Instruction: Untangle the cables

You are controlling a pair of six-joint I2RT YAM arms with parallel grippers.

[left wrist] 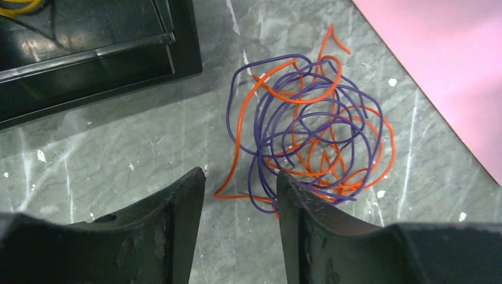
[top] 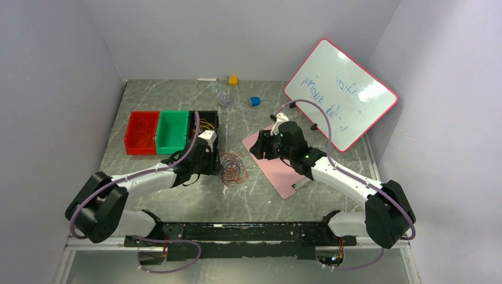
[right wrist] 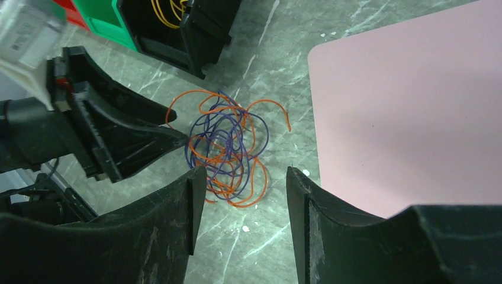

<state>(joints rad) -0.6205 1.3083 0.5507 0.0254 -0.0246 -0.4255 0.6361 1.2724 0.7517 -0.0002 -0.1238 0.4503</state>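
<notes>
A tangle of thin orange and purple cables lies on the grey marble table between the two arms. My left gripper is open at the tangle's left edge. An orange strand and a purple loop lie on the table between its fingertips, not pinched. My right gripper is open above the table just right of the tangle, with nothing between its fingers. A yellow cable is curled in the black bin.
Red and green bins stand left of the black one. A pink board lies right of the tangle, under the right arm. A whiteboard leans at the back right. Small yellow and blue blocks sit at the back.
</notes>
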